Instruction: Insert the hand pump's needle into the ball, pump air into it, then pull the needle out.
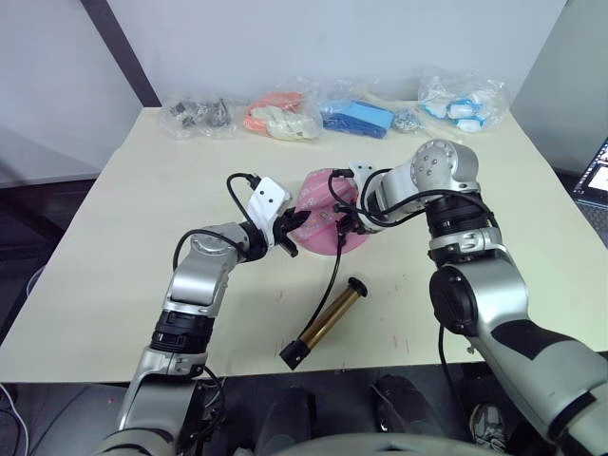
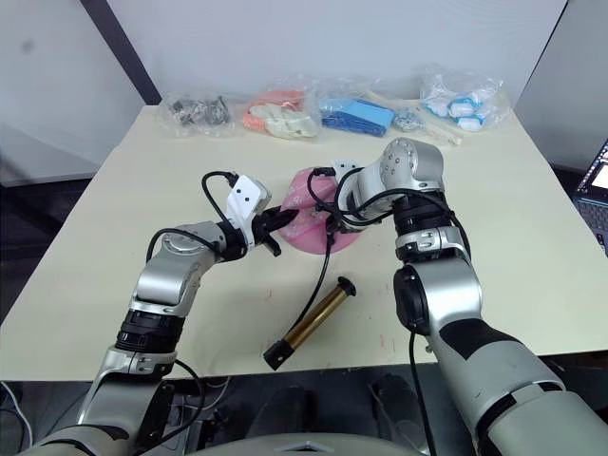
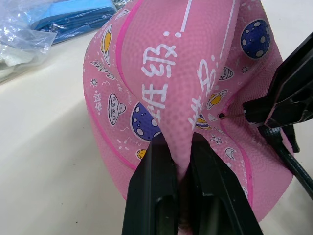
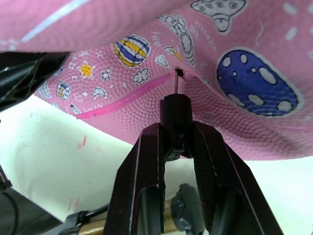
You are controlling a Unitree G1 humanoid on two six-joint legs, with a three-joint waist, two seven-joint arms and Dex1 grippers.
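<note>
While the left gripper (image 3: 177, 147) pinches a fold of the sagging ball (image 3: 186, 73), the right gripper (image 4: 178, 142) clamps the needle (image 4: 176, 83) fitting. Its wrist view shows the pin's tip at the valve; the hand pump (image 1: 328, 321) lies nearer on the tabletop (image 1: 104, 285).

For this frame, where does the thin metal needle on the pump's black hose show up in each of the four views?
Left eye view: at the sagging pink rubber ball's near side, held by the right pincer.
Right eye view: same spot on the ball, too small to make out.
Left wrist view: thin metal needle tip at the ball's valve hole.
Right wrist view: centre, rising from the black fitting into the ball.
Shared landmark: the ball's cartoon print band.
</note>
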